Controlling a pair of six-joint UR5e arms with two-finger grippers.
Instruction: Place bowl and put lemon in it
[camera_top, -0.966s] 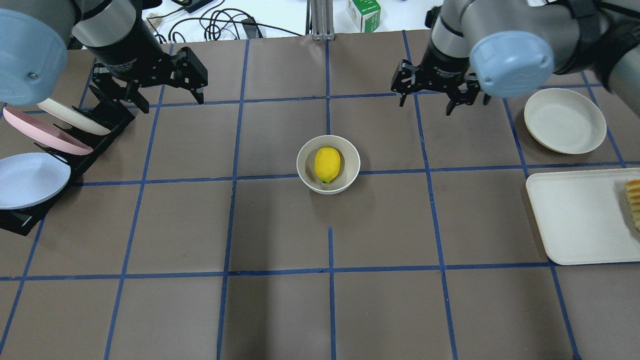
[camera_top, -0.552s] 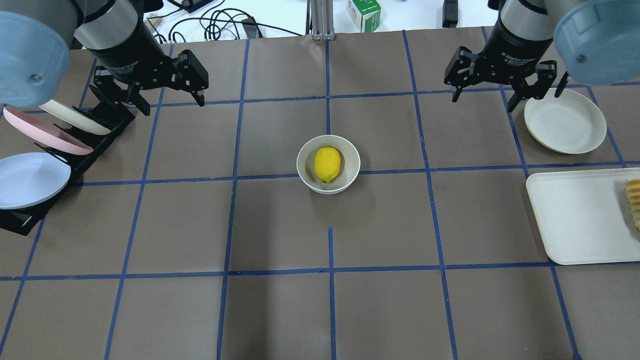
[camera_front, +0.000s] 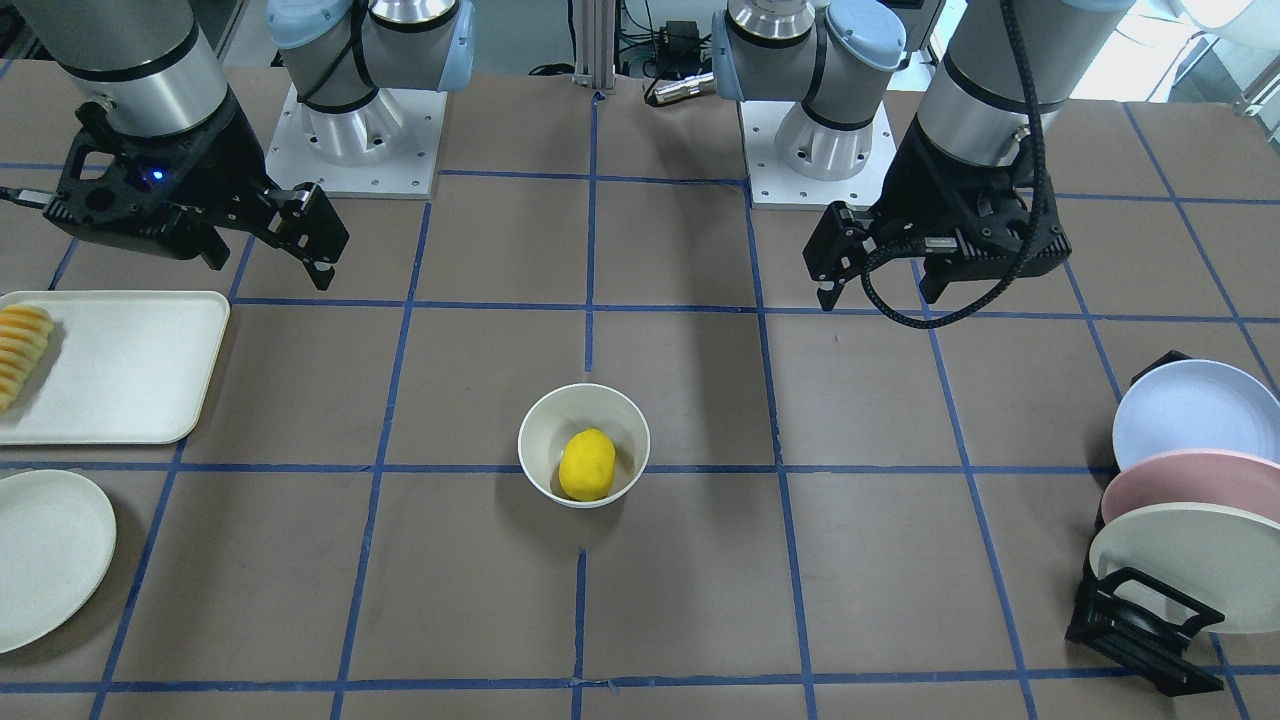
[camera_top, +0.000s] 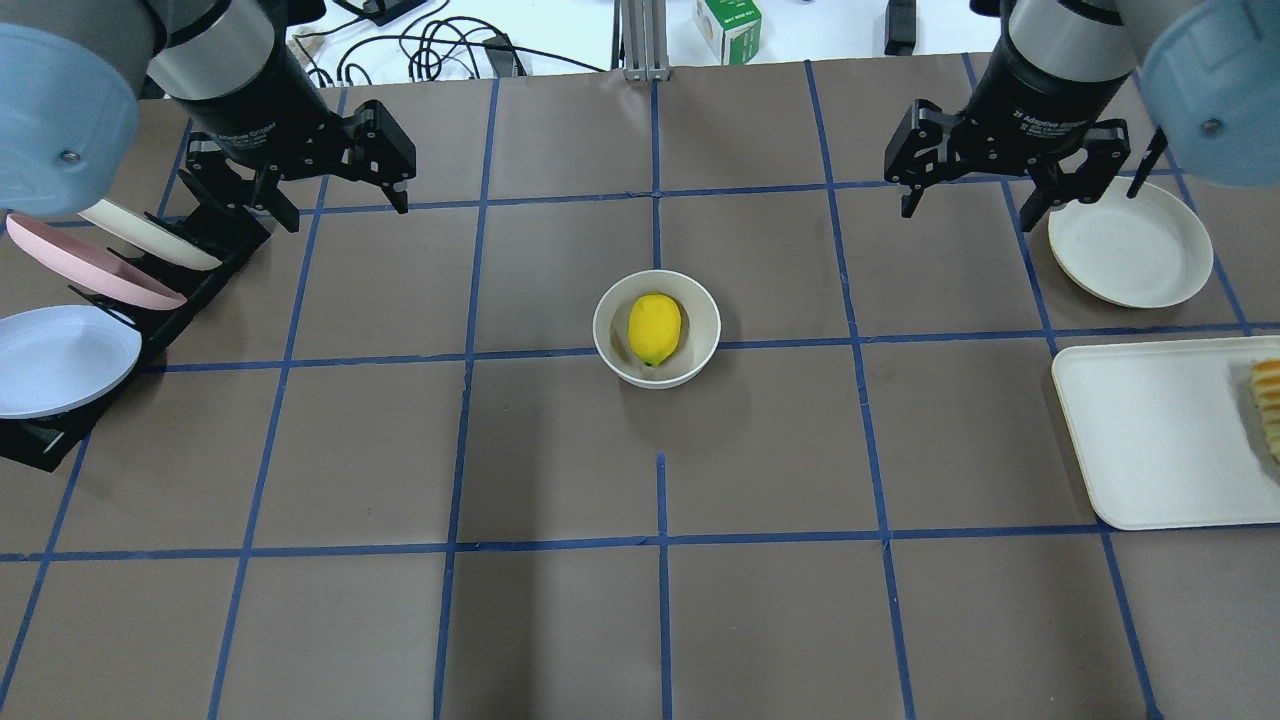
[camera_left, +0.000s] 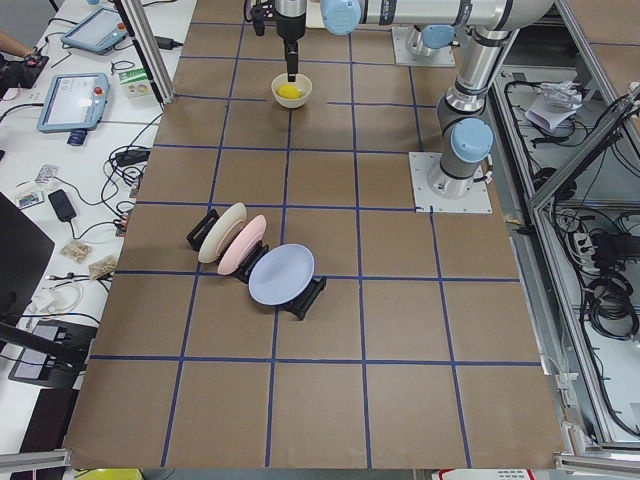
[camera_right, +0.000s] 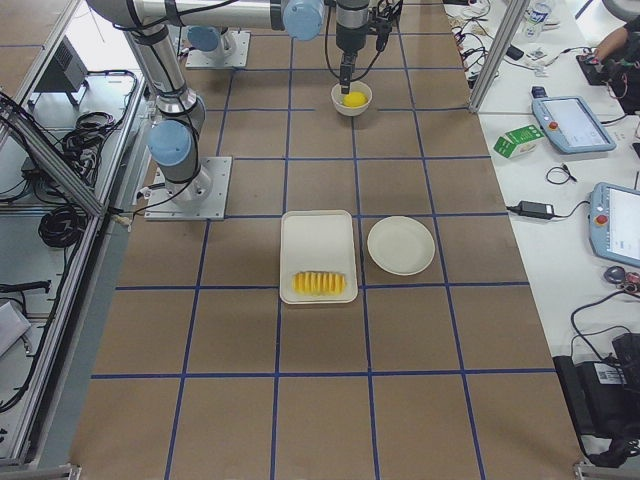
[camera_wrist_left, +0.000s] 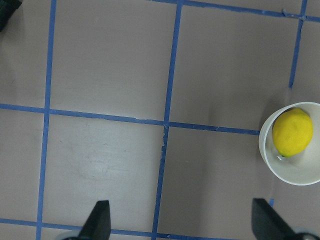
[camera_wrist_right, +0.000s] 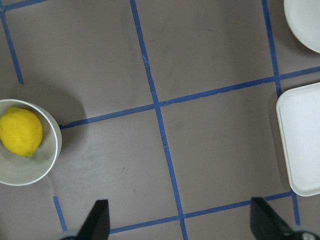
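The cream-white bowl (camera_top: 703, 342) stands upright at the table's middle with the yellow lemon (camera_top: 654, 328) lying inside it. Both also show in the front view, bowl (camera_front: 545, 428) and lemon (camera_front: 587, 465). My left gripper (camera_top: 345, 205) is open and empty, raised at the far left, well apart from the bowl. My right gripper (camera_top: 968, 208) is open and empty, raised at the far right. The left wrist view shows the bowl (camera_wrist_left: 282, 174) and lemon (camera_wrist_left: 291, 132) at its right edge. The right wrist view shows them at its left edge, bowl (camera_wrist_right: 48, 159) and lemon (camera_wrist_right: 20, 131).
A black rack (camera_top: 215, 250) with three plates stands at the left edge. A flat cream plate (camera_top: 1130, 243) lies at the far right, just beside my right gripper. A rectangular cream tray (camera_top: 1150, 430) with sliced food (camera_top: 1268, 405) lies nearer. Cables and a green carton (camera_top: 728, 25) lie beyond the mat.
My right arm has swung to the right, away from the middle, to beside the flat cream plate. The left arm, the bowl and the lemon have not moved.
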